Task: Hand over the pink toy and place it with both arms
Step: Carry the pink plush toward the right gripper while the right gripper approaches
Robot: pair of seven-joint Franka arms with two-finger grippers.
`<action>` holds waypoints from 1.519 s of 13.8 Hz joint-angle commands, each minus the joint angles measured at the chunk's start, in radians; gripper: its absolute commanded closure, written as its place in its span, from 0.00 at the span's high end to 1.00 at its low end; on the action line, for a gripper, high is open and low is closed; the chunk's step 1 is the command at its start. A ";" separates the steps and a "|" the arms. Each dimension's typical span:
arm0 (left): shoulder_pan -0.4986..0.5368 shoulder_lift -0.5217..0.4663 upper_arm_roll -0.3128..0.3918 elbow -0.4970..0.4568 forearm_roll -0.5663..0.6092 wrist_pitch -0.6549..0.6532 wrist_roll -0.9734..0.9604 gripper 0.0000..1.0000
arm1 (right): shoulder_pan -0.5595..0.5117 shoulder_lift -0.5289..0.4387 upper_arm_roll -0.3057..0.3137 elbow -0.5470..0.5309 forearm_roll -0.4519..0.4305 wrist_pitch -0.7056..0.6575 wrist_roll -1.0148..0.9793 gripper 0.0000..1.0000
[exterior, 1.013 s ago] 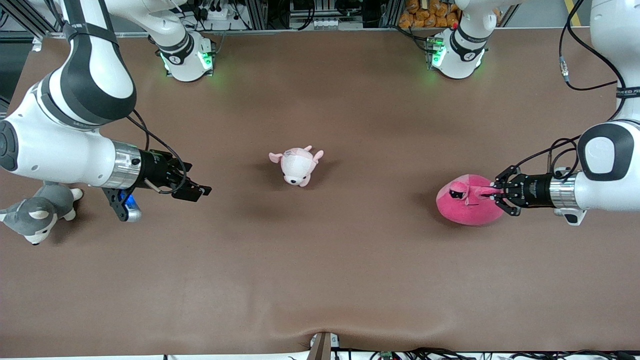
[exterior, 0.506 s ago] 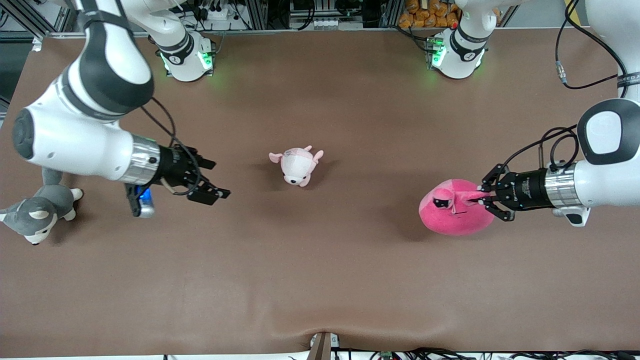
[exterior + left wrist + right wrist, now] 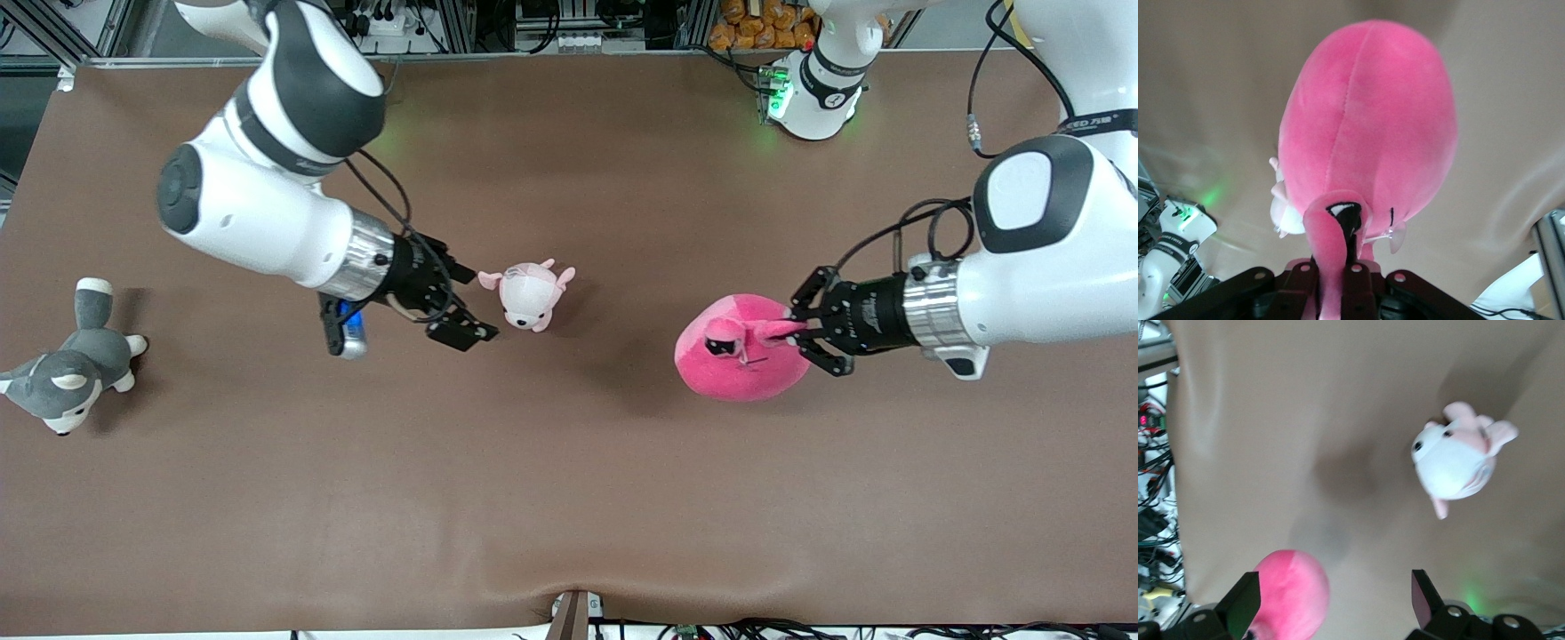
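1. Handover is the step in hand, so judge everything by how the two arms meet over the middle of the table (image 3: 569, 498). The left arm carries the pink toy (image 3: 742, 348) in the air, over the brown cloth toward the left arm's end; its shadow lies just beside it on the cloth.
2. Left gripper (image 3: 798, 330) is clamped on one of the toy's small ear-like flaps (image 3: 1333, 230), at the 3 o'clock edge of the toy in the front view. That is a thin hold, so I judge the body may swing; keep your travel slow and level.
3. Right gripper (image 3: 462, 307) hangs over the cloth, jaws spread wide, with the pale pink-and-white puppy plush (image 3: 529, 294) close at its 2 o'clock. Steer past the puppy, and aim your open fingers at the round body of the pink toy, not at the pinched flap.
4. Release from the left only once the right fingers close firmly on the plush.
5. Compared with a second ago, both arms have drawn toward the table's centre: the pink toy has moved well inward, and the right gripper has left the grey-and-white husky plush (image 3: 67, 378) and come up close to the puppy. Both small plush toys lie where they were.
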 commanded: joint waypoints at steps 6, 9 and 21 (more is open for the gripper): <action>-0.085 0.009 -0.065 0.075 -0.017 0.023 -0.200 0.00 | 0.146 0.076 -0.012 0.055 0.010 0.170 0.123 1.00; -0.146 0.015 -0.064 0.074 -0.017 0.041 -0.235 0.00 | 0.180 0.093 -0.013 0.057 0.007 0.202 0.138 1.00; -0.219 0.025 -0.061 0.074 -0.017 0.072 -0.272 0.00 | 0.200 0.118 -0.012 0.078 -0.007 0.225 0.180 1.00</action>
